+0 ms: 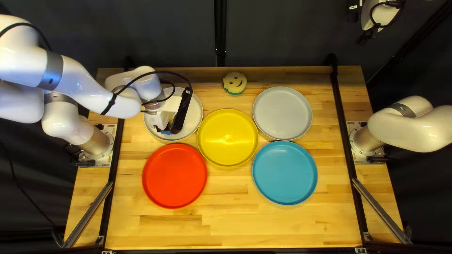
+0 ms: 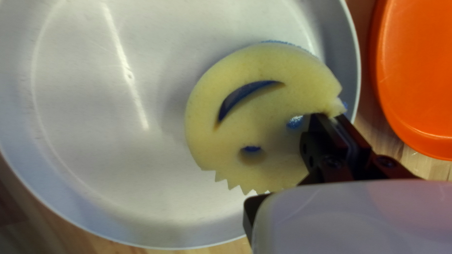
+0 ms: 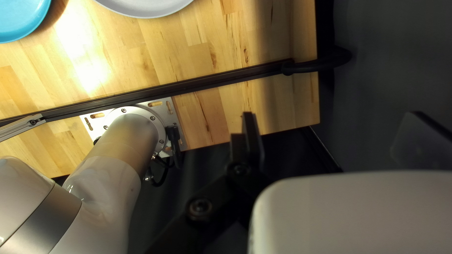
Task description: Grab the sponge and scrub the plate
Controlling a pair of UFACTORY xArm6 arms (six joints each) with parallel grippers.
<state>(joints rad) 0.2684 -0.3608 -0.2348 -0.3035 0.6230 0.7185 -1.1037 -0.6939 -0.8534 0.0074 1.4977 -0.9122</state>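
Rounded, glossy white links of my left arm [image 1: 70,77] cross the far left, where the left gripper [image 1: 173,128] has its two black fingers nearly together, pinching the rim of a round, porous yellow sponge [image 2: 259,108] with cut-out eyes and smile and a blue underside, over the shallow white plate [image 1: 194,115]. The right gripper [image 1: 366,36] is raised at the far right, fingers spread wide around nothing. On the striped wooden table [image 1: 263,226] sit smooth round plates: red [image 1: 174,176] near left, yellow [image 1: 228,136] central, grey [image 1: 282,113] far right, blue [image 1: 285,172] near right, with a second smiling sponge [image 1: 234,83] farther back.
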